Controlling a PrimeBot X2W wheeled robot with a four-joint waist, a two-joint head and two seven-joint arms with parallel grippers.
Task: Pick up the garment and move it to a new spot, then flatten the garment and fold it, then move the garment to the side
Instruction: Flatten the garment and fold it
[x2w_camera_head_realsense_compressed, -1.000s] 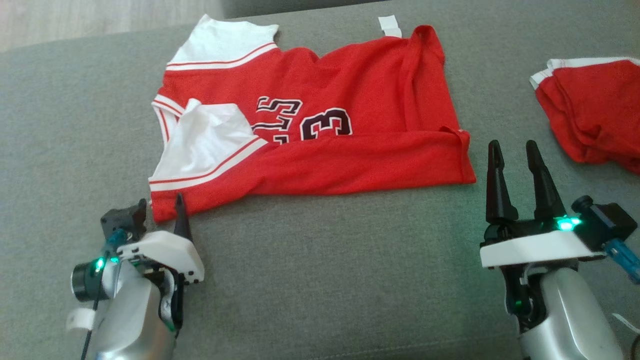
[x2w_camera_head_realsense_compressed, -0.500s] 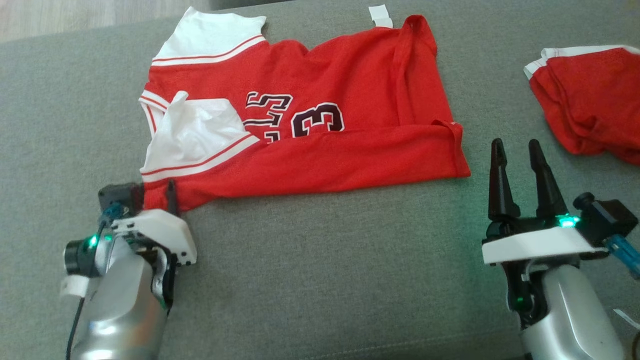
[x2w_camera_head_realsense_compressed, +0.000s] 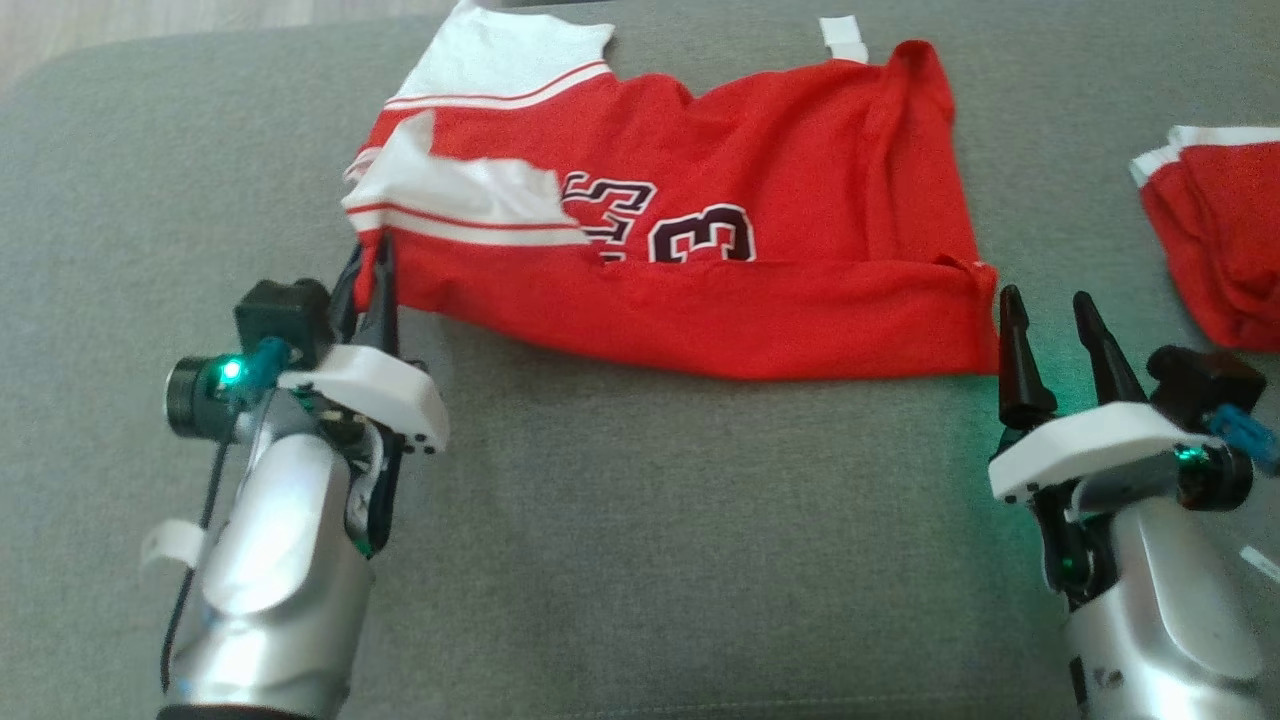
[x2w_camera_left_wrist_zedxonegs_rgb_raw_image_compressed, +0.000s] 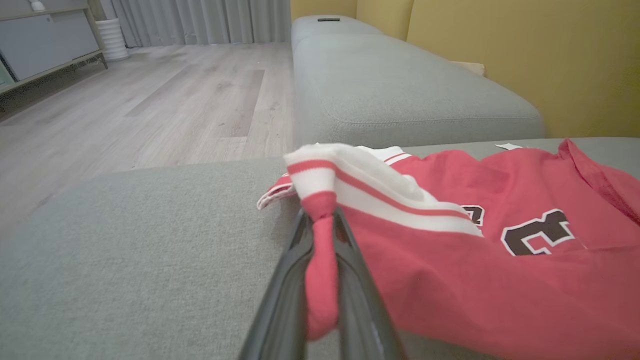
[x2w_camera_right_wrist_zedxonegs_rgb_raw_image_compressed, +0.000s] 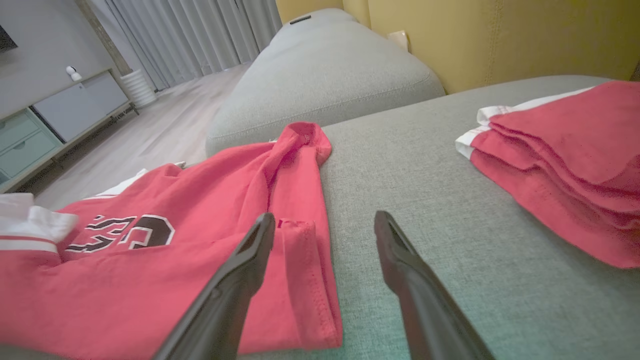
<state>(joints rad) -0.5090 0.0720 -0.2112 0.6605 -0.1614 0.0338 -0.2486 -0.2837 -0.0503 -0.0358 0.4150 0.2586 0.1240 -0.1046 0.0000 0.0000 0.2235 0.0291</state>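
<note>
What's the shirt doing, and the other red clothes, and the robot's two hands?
Red jersey: lying spread on the sofa, one corner pinched and lifted.
Left gripper: shut on the jersey's corner.
Right gripper: open, empty.
Second red garment: folded, lying flat.

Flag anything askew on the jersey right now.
The jersey lies uneven: its white sleeve is flopped over by the team lettering, and the near edge is folded back in a slanted, rumpled line. The left gripper has its jaws shut on the sleeve-side corner, bunching it. Nothing looks torn or spilled.
</note>
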